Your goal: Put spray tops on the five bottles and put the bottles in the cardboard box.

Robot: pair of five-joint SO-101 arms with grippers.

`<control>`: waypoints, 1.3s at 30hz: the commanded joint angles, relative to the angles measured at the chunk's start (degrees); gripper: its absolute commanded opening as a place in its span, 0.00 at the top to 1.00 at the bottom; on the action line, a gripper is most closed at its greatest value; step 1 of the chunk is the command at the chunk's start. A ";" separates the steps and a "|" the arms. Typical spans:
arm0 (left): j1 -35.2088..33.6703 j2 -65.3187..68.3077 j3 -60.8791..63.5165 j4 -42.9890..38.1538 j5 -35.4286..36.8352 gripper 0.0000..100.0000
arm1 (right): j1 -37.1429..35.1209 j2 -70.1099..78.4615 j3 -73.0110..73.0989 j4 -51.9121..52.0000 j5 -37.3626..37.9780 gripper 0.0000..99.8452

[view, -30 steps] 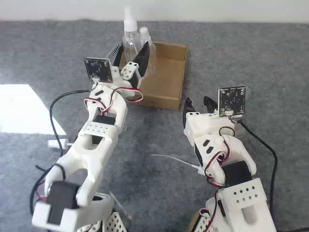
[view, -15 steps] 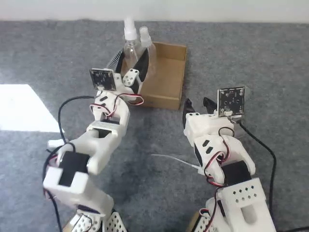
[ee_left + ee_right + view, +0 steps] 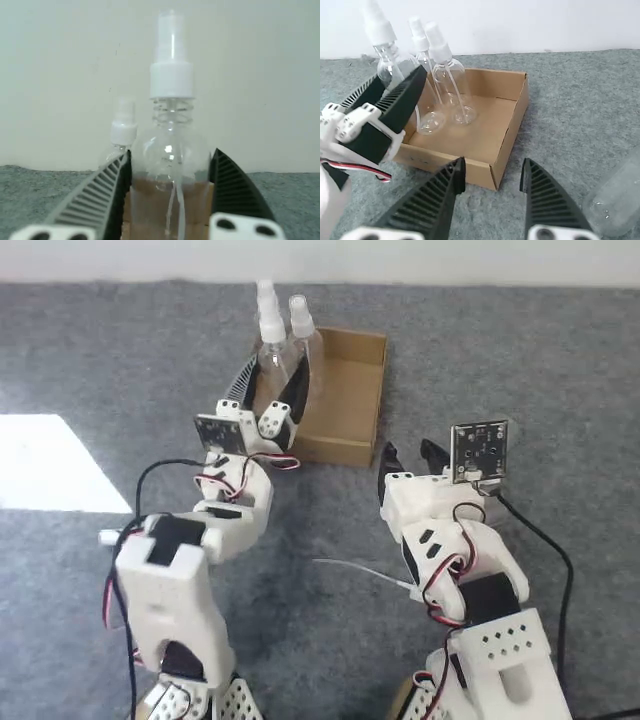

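The bottle (image 3: 170, 135), spray top on, is clamped by its sides in your left gripper (image 3: 280, 352) at the left edge of the box (image 3: 345, 448). Two more bottles (image 3: 451, 80) with tops stand inside. Your right gripper (image 3: 492, 172) hangs just short of the box, jaws apart and empty, with a loose bottle (image 3: 615, 210) lying on the carpet (image 3: 570, 100) beside it.

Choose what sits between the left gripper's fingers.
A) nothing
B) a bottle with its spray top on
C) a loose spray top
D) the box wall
B: in the left wrist view the left gripper grips a clear bottle on both sides, and the bottle wears a white spray top.
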 commanded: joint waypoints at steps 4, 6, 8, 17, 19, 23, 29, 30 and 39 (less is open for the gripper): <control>-0.35 7.65 -6.81 -8.70 -4.84 0.89 | 0.92 -1.36 -0.88 -1.27 -0.70 0.84; -0.35 9.85 -8.22 -8.70 -6.42 0.89 | 0.92 -1.36 -0.88 -1.19 -0.70 0.84; -0.79 10.81 -9.01 -8.70 -6.59 0.89 | 0.92 -1.36 -0.88 -1.19 -0.70 0.84; -2.64 10.81 -8.48 -8.53 -6.86 0.88 | 0.92 -1.36 -0.79 -1.19 -0.70 0.84; -3.08 10.81 -8.75 -6.59 -6.86 0.88 | 0.92 -1.36 -0.18 -1.63 -0.70 0.84; -4.13 8.97 -8.66 -2.29 -6.59 0.88 | 0.92 -1.36 0.00 -1.71 -0.62 0.84; -5.36 5.10 -8.40 9.58 -6.42 0.80 | 0.92 -1.36 0.00 -1.71 -0.62 0.84; -5.36 5.01 -8.31 10.37 -6.42 0.78 | 0.92 -1.36 0.00 -1.71 -0.62 0.84; -5.63 4.40 -8.22 10.90 -4.40 0.75 | 0.92 -1.36 0.00 -1.71 -0.62 0.84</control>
